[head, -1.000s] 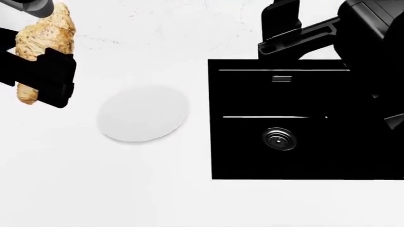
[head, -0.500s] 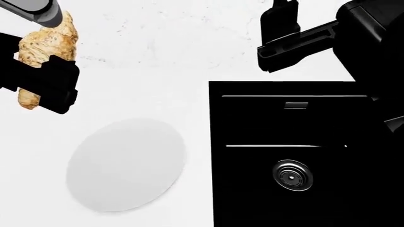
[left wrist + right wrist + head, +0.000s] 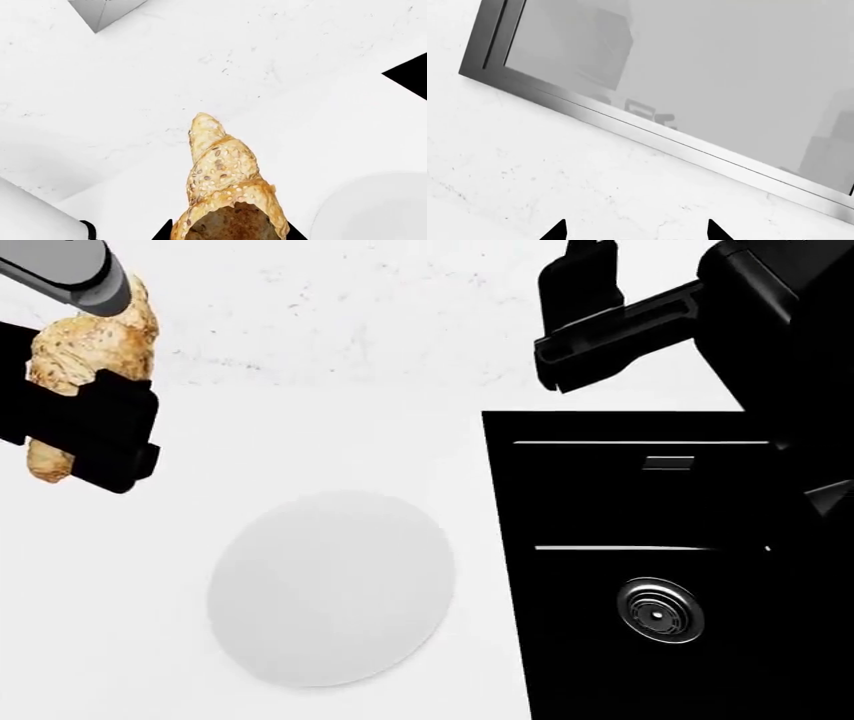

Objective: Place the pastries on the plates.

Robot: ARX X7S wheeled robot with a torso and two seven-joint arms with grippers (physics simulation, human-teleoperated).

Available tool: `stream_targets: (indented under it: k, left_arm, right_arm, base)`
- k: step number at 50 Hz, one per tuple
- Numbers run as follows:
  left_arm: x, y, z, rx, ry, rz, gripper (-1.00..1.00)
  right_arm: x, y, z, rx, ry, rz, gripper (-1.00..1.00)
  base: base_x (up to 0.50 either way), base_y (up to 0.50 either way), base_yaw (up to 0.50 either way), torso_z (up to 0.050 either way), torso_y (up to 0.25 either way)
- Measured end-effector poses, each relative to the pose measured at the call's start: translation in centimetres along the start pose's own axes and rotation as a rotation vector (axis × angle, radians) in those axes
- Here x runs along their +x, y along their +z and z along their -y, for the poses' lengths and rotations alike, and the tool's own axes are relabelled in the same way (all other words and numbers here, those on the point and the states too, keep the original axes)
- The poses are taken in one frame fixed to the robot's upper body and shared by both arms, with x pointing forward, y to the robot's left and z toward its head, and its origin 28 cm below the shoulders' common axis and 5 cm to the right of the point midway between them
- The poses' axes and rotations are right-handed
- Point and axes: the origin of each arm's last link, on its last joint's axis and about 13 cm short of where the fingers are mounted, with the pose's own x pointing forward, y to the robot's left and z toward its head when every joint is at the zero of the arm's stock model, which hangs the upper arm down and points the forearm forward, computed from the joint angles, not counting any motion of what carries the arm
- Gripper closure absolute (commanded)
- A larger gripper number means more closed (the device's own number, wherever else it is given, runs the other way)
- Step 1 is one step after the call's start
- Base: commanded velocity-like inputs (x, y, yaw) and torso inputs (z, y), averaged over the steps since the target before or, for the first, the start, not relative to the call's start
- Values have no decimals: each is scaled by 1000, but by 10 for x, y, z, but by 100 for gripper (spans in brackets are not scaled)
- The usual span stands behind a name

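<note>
The plate (image 3: 331,587) lies flat on the counter (image 3: 307,430), toward the near side and left of the sink (image 3: 667,570), apart from its edge. The sink is set into the counter at the right, with its drain (image 3: 659,611) in the near part of the basin. Behind both, the counter meets the wall (image 3: 347,310). The croissant (image 3: 74,360) is held in the left gripper (image 3: 80,425) up at the far left, above the counter, behind and left of the plate and not over it. The right gripper (image 3: 587,315) hangs behind the sink's far edge, before the wall, where a window frame (image 3: 647,135) sits above the counter.
</note>
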Motion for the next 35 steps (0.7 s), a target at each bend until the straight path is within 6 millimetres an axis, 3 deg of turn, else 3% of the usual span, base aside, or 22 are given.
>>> stream_targets:
  k: [19,35]
  left_arm:
    - [9,-2,16,-3,-170,7,100]
    - [24,-1,33,8,-295,8,100]
  right_arm:
    - [1,-3,1,-6,-4,-20,-100]
    - [-9,1,17,1,-83,-20,-100]
  base:
    - [0,0,0,0,0]
    - [0,0,0,0,1]
